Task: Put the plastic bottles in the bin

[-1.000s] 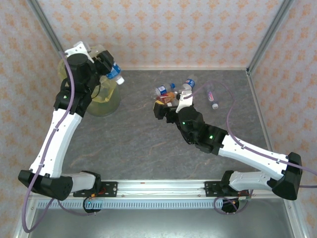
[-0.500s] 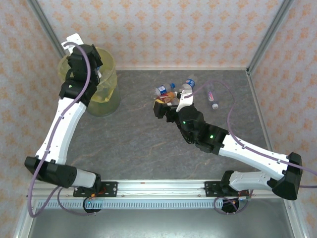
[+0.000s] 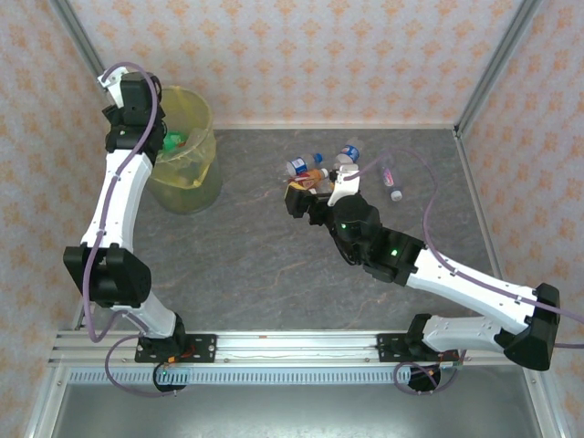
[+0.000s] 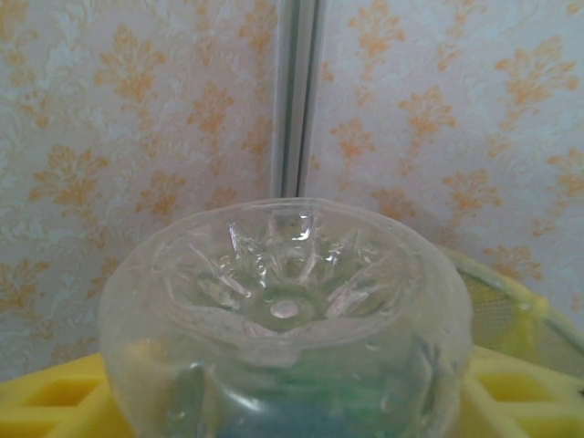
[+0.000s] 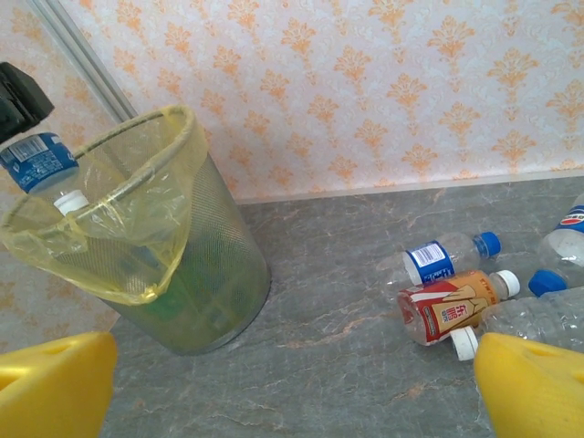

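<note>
The bin (image 3: 187, 173) is a mesh basket with a yellow bag at the back left, also in the right wrist view (image 5: 182, 265). My left gripper (image 3: 149, 128) hangs over its far-left rim. A clear plastic bottle (image 4: 283, 310) sits between its yellow fingers (image 4: 55, 401), base towards the camera. The right wrist view shows that bottle (image 5: 38, 162), blue-labelled, hanging cap down over the bin mouth. I cannot tell whether the fingers still press it. My right gripper (image 3: 294, 199) is open, short of a red-orange labelled bottle (image 5: 452, 306) and a blue-labelled one (image 5: 445, 259).
More bottles lie in a cluster at mid-table (image 3: 347, 153), and a small one lies apart to the right (image 3: 391, 178). Green bottles show inside the bin (image 3: 173, 141). Patterned walls with metal posts close in the back and sides.
My left arm has swung from the bin's right rim across to its far-left side, turning the bottle cap down. Its fingers have spread wider. The right arm has barely moved.
</note>
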`<act>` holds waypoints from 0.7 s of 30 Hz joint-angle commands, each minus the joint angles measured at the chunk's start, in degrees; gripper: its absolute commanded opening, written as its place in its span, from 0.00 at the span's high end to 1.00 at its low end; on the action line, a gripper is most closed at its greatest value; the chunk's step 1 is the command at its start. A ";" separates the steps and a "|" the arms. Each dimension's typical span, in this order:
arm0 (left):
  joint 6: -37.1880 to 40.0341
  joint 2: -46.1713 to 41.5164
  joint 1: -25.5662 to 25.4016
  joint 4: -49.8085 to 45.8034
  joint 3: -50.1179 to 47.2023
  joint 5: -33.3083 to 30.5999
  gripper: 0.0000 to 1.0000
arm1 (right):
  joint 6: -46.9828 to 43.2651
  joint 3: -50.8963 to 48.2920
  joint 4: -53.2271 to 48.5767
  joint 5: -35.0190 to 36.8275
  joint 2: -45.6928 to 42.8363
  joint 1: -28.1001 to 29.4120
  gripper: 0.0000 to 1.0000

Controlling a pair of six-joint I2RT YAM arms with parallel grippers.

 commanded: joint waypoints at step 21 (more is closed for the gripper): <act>-9.33 -9.74 -3.97 -2.14 -1.50 23.83 0.01 | 6.12 1.80 -2.77 6.89 1.20 -2.09 0.00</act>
